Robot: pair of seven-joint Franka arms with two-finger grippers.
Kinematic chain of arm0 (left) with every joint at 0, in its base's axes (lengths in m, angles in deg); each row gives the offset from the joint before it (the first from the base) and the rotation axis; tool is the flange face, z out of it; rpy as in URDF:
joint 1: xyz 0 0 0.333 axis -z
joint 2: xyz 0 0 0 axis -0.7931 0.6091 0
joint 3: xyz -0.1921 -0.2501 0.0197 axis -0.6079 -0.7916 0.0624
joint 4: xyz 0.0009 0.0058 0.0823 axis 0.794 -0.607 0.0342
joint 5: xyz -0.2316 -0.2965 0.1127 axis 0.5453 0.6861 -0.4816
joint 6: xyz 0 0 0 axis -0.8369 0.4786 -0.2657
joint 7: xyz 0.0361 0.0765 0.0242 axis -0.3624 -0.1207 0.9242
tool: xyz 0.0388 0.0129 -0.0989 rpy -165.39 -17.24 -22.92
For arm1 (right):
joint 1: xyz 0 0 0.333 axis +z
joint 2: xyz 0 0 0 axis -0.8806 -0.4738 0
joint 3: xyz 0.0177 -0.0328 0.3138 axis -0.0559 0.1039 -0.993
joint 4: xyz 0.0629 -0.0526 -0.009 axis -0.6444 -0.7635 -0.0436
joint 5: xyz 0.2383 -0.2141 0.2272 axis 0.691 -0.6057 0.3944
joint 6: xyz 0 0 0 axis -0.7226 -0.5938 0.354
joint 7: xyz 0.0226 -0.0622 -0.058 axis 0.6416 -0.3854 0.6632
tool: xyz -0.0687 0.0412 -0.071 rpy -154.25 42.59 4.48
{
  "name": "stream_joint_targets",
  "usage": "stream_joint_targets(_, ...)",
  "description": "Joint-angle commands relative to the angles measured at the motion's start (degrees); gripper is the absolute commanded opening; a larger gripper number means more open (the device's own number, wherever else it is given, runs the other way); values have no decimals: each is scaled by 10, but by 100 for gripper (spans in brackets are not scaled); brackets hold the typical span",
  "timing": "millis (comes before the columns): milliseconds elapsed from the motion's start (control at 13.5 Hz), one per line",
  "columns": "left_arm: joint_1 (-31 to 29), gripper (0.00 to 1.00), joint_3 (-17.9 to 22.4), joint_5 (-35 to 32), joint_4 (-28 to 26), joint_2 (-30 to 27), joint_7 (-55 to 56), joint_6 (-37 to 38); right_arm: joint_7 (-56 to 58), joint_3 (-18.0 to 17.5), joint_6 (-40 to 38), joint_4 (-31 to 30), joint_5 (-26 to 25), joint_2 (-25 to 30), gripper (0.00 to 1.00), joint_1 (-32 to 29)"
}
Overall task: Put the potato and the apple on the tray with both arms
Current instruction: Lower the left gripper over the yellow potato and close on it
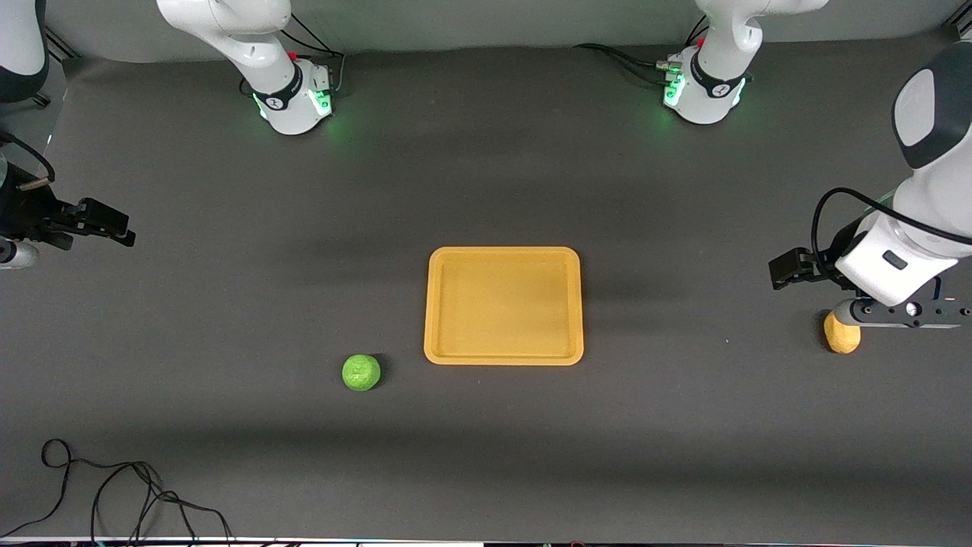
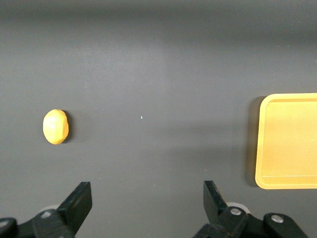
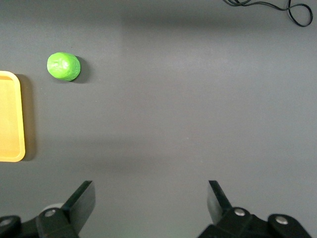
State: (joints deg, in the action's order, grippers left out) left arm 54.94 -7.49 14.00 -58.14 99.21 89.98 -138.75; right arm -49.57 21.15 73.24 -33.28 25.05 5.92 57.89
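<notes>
- Yellow-orange tray (image 1: 504, 305) sits mid-table, nothing in it yet; neither item picked.
- Green apple (image 1: 361, 372) lies on the mat just off the tray's corner twd the right arm's end, a bit nearer the front cam than the tray.
- Tan potato (image 1: 842, 334) is well apart from the tray at the left arm's end, partly under the left arm's wrist in front view.
- Left gripper (image 2: 146, 198) hangs over the mat near the potato, jaws wide, holding nothing. Right gripper (image 3: 148, 197) is out at the right arm's end, also wide & empty.
- Step as I judge it: approach both. I'd centre each claw over its item, span the potato's short axis, descend straight.
- Left wrist view shows the whole potato (image 2: 55, 126) plus tray edge (image 2: 277, 144); front view hides part of it. Right wrist view shows apple (image 3: 63, 66) & tray corner (image 3: 11, 119), plus a cable (image 3: 277, 7).
</notes>
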Motion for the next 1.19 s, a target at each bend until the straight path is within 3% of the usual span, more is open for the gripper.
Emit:
stream_joint_targets(0, 7, 100, 3, -6, 1, -8, 12, -3, 6, -3, -7, 12, -6, -2, 100, -3)
stream_joint_targets(891, 4, 99, 4, -14, 1, 0, 7, -13, 6, -3, -7, 15, -6, -5, 100, -2)
stream_joint_targets(966, 0, 93, 5, -20, 1, 2, 3, -16, 6, -3, -7, 15, -6, -5, 100, -2)
stream_joint_targets(1114, -47, 95, 10, -57, -4, 39, -53, -74, 6, -3, -7, 14, -6, -5, 100, -2)
